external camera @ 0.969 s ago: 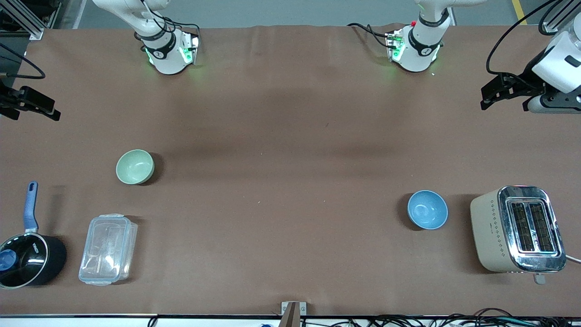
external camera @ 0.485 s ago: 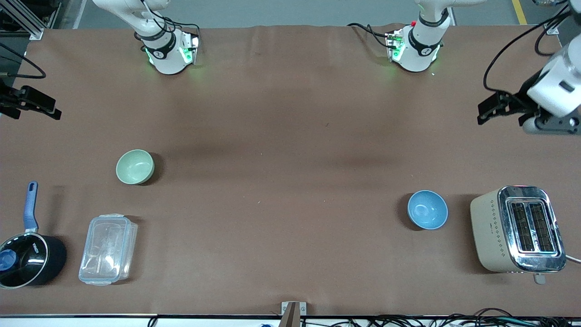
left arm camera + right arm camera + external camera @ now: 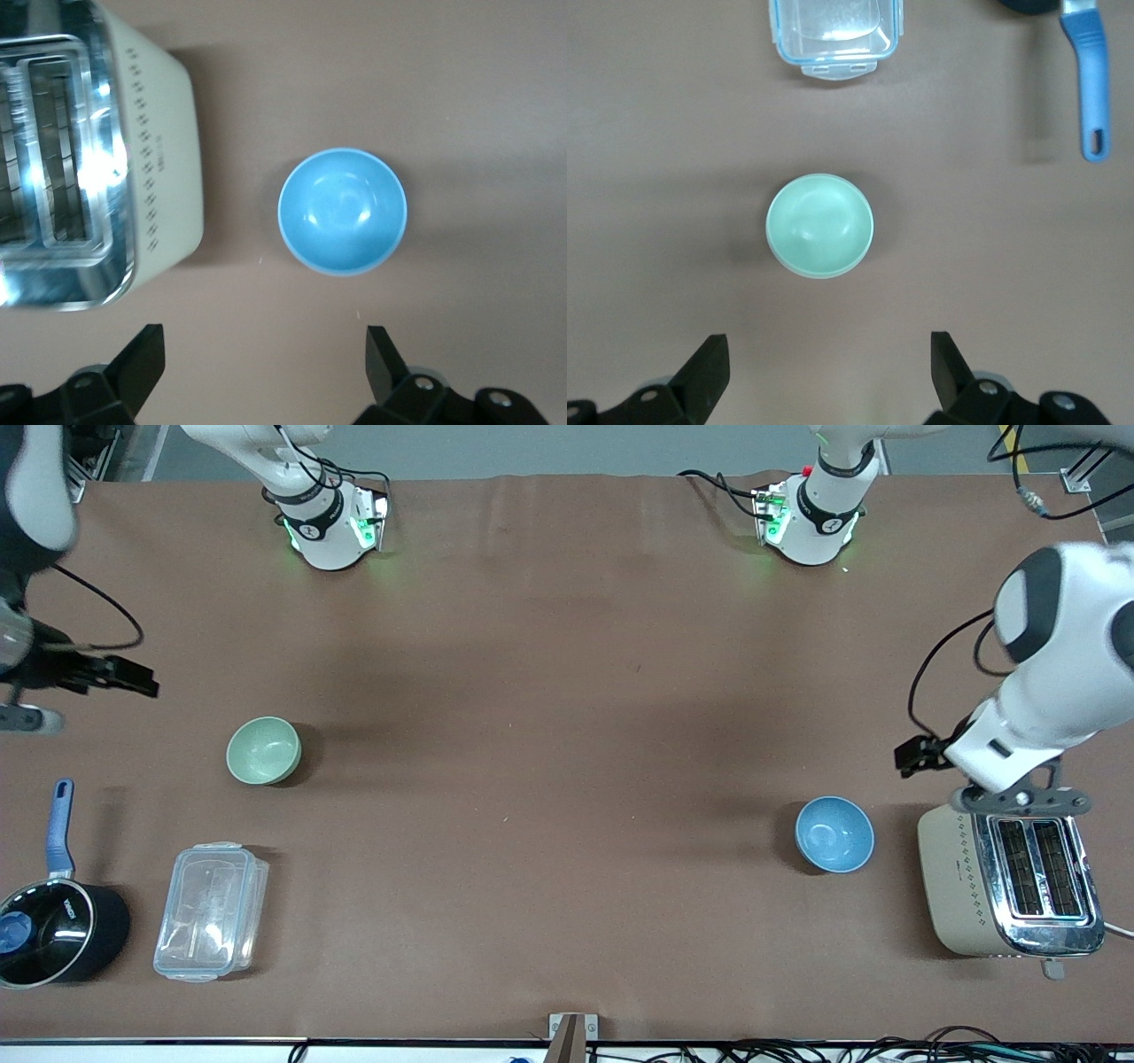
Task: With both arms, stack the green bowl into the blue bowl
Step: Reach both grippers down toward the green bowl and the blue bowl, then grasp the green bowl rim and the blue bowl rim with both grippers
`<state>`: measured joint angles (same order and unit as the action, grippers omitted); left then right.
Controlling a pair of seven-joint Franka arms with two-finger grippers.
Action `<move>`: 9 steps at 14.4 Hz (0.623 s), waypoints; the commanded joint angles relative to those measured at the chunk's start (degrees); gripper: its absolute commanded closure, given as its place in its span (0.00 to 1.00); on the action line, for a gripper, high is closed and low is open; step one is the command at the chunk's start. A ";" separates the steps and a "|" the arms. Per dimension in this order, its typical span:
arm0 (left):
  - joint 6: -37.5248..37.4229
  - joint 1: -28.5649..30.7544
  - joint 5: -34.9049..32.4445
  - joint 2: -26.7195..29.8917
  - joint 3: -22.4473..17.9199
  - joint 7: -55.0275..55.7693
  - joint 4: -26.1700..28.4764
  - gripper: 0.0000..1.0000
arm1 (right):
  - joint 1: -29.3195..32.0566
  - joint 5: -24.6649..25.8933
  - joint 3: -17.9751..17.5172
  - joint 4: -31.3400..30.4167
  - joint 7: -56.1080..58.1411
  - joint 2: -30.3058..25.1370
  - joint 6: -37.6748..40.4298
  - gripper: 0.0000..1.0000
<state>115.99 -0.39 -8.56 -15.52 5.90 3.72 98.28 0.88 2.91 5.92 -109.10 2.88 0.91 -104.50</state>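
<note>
Right gripper (image 3: pixel 133 684), fingers spread wide and empty, hangs over the brown tabletop (image 3: pixel 549 779) at the right arm's end; below it lie the saucepan (image 3: pixel 53 930), the clear lidded box (image 3: pixel 211 911) and the green bowl (image 3: pixel 264 750), which stands upright and bare. Blue bowl (image 3: pixel 834 833) stands upright toward the left arm's end, just beside the toaster (image 3: pixel 1010 872). Left gripper (image 3: pixel 917 755), fingers likewise wide and empty, hangs over the tabletop between the blue bowl and the toaster.
</note>
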 commanded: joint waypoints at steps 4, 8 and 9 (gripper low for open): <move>18.89 2.67 -1.90 -8.37 0.07 0.76 6.48 0.00 | 0.53 1.39 2.52 -31.59 0.63 -5.14 -36.94 0.00; 27.43 3.55 -1.81 -15.32 0.07 0.85 6.66 0.05 | 0.97 1.31 3.66 -35.82 0.37 10.30 -61.82 0.01; 28.58 3.81 -1.81 -16.64 0.07 0.85 6.57 0.15 | 0.97 1.31 3.66 -36.79 0.11 13.65 -67.62 0.03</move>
<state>142.05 3.05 -9.03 -29.98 5.77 3.89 105.23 1.00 3.49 9.78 -145.11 3.03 7.23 -162.58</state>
